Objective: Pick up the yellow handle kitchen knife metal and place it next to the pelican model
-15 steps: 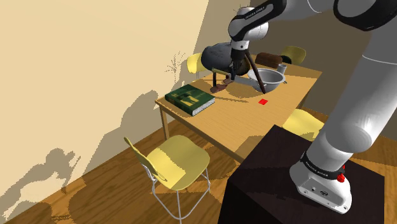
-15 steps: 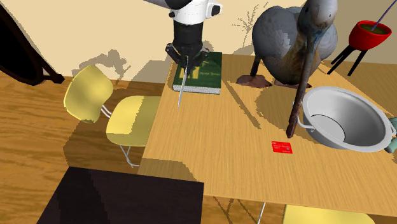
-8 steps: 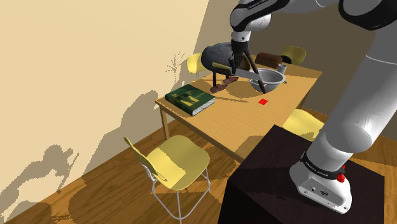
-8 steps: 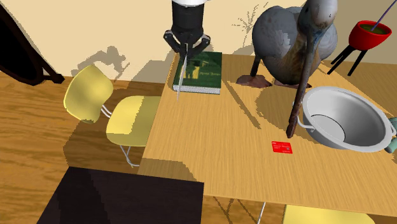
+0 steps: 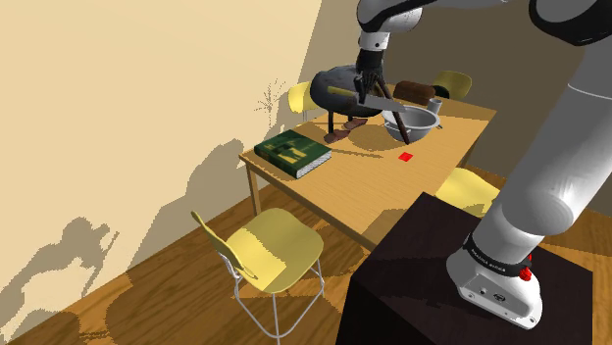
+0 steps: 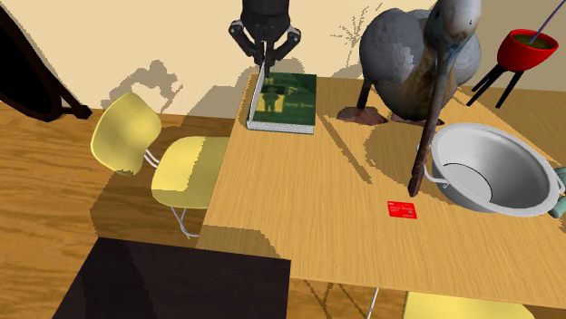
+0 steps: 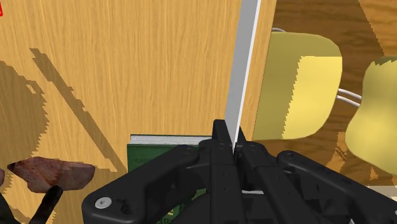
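Note:
My black gripper (image 5: pixel 366 93) (image 6: pixel 265 56) hangs above the wooden table (image 5: pixel 392 191), shut on a kitchen knife. Its grey blade (image 7: pixel 242 63) runs straight out from between the clasping fingers (image 7: pixel 219 143). Seen from the second exterior view, the blade (image 6: pixel 259 95) hangs over the green book's left edge. In the shoulder view the yellowish handle (image 5: pixel 339 90) sticks out to the left of the hand. The grey pelican model (image 6: pixel 413 54) (image 5: pixel 338 78) stands at the table's back, just beyond the gripper, with both brown feet (image 7: pixel 51 173) showing.
A green book (image 5: pixel 292 152) (image 6: pixel 288 100) lies near the table corner. A metal bowl (image 6: pixel 494 168) and a small red card (image 6: pixel 402 209) lie near the pelican. Yellow chairs (image 5: pixel 270 250) (image 6: pixel 150 149) stand around the table, and the dark stand (image 5: pixel 461 294) is nearest.
The gripper has risen steadily with the knife held in it, so the blade now hangs higher above the book and table. Nothing else has moved.

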Controlling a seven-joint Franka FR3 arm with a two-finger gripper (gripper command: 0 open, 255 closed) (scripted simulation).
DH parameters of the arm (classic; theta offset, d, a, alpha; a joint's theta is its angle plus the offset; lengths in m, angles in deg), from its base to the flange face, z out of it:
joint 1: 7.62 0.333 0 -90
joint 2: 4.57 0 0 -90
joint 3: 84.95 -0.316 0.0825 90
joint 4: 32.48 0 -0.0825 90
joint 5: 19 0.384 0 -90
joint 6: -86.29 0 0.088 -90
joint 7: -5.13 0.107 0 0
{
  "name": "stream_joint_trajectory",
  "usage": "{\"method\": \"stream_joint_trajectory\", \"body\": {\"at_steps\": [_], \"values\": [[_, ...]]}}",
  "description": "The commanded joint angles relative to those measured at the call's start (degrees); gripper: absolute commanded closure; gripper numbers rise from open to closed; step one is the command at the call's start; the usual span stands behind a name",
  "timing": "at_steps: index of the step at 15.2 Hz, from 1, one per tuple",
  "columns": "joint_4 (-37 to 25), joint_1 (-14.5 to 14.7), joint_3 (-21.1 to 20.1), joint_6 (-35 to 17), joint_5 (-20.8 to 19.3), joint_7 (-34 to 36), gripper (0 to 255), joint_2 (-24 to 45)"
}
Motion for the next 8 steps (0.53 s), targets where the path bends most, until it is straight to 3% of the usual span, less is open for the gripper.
{"method": "stream_joint_trajectory", "body": {"at_steps": [1, 8], "values": [[-1.3, 0.0, 0.0, 1.6, -0.2, 0.2, 255, -0.3], [-6.3, 0.0, 0.0, 6.9, -0.4, 0.6, 255, -0.7]]}}
